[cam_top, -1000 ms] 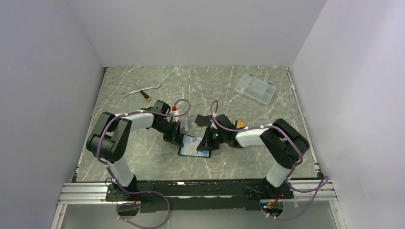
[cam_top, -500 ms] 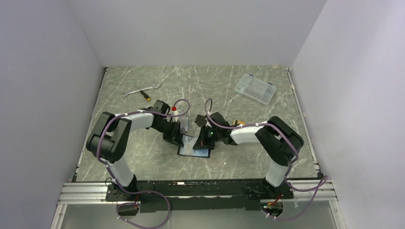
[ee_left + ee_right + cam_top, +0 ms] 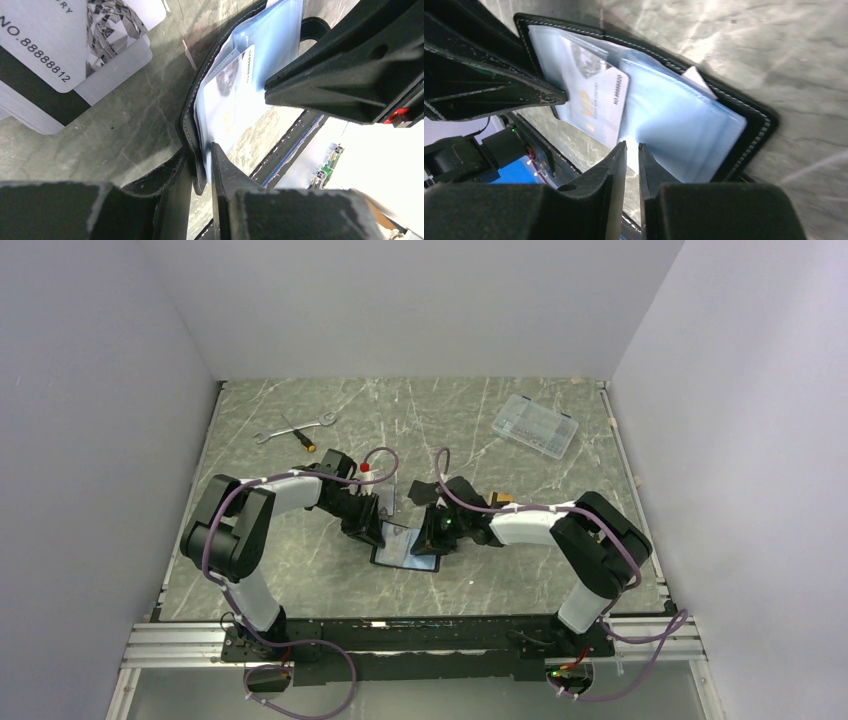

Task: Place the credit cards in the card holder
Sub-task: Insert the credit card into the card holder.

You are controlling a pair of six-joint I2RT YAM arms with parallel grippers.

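Note:
The card holder lies open on the table, black outside and pale blue inside. My left gripper is part open around its left leather edge, one finger on each side. A pale card sits part-way in a clear sleeve. My right gripper is shut to a thin slit, its tips at the sleeve's near edge beside the card's corner; nothing shows between them. Silver-grey cards with a black stripe lie on the table behind the holder. The right gripper's body looms over the holder.
A flat black piece lies just behind the grippers. A wrench and a small screwdriver lie at the back left. A clear plastic box sits at the back right. White walls close in the table.
The right arm pushed a little left toward the holder, then eased back; its elbow swung right. The left arm and the holder have stayed where they were.

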